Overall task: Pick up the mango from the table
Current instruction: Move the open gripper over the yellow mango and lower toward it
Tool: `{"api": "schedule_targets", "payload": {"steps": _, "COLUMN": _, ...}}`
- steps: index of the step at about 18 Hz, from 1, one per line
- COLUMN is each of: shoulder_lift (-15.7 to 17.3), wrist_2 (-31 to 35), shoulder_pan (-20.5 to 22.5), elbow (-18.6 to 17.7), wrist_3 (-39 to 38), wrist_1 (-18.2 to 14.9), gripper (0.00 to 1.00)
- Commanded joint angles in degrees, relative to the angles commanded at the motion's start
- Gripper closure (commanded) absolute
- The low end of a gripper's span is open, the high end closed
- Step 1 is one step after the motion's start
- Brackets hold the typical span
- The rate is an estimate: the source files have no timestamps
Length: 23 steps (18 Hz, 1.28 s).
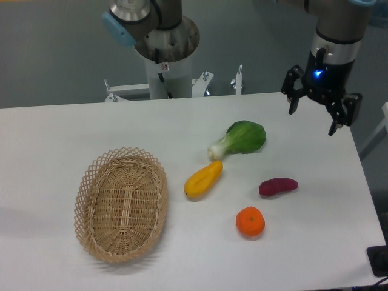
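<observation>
The mango (pixel 203 179), a smooth yellow oval with an orange tint, lies on the white table (pixel 54 133) near its middle, slanted from lower left to upper right. My gripper (pixel 313 120) hangs above the table's far right corner, well up and to the right of the mango. Its black fingers are spread apart and hold nothing.
A woven wicker basket (pixel 121 203) sits on the left half. A green leafy vegetable (pixel 240 139) lies just behind the mango. A purple tuber (pixel 278 187) and a round orange (pixel 250 221) lie to its right. The arm's base column (pixel 167 48) stands behind the table.
</observation>
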Motion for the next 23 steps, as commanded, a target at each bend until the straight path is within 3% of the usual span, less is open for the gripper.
{"api": "schedule_targets", "payload": {"steps": 6, "shoulder_lift": 0.44, "wrist_2": -0.44, "shoulder_pan": 0.0, "elbow": -2.2, "wrist_3": -0.61, "wrist_1": 0.7, "gripper": 0.0}}
{"api": "schedule_targets", "payload": {"steps": 10, "shoulder_lift": 0.44, "wrist_2": -1.93, "shoulder_pan": -1.14, "elbow": -3.07, "wrist_3": -6.84, "wrist_1": 0.7, "gripper": 0.0}}
{"api": "schedule_targets", "payload": {"steps": 13, "shoulder_lift": 0.44, "wrist_2": -1.84, "shoulder_pan": -2.28, "elbow": -5.97, "wrist_3": -9.22, "wrist_1": 1.66, "gripper": 0.0}}
{"api": "schedule_targets", "payload": {"steps": 15, "shoulder_lift": 0.44, "wrist_2": -2.02, "shoulder_pan": -3.42, "elbow": -8.34, "wrist_3": -9.49, "wrist_1": 6.48, "gripper": 0.0}}
{"api": "schedule_targets", "payload": {"steps": 20, "shoulder_lift": 0.97, "wrist_2": -2.29, "shoulder_pan": -6.05, "elbow": -18.53, "wrist_3": -14.22, "wrist_1": 17.47, "gripper": 0.0}}
{"api": "schedule_targets", "payload": {"steps": 23, "shoulder_lift": 0.35, "wrist_2": -2.2, "shoulder_pan": -8.69, "elbow": -21.96, "wrist_3": -15.38, "wrist_1": 19.95, "gripper": 0.0}}
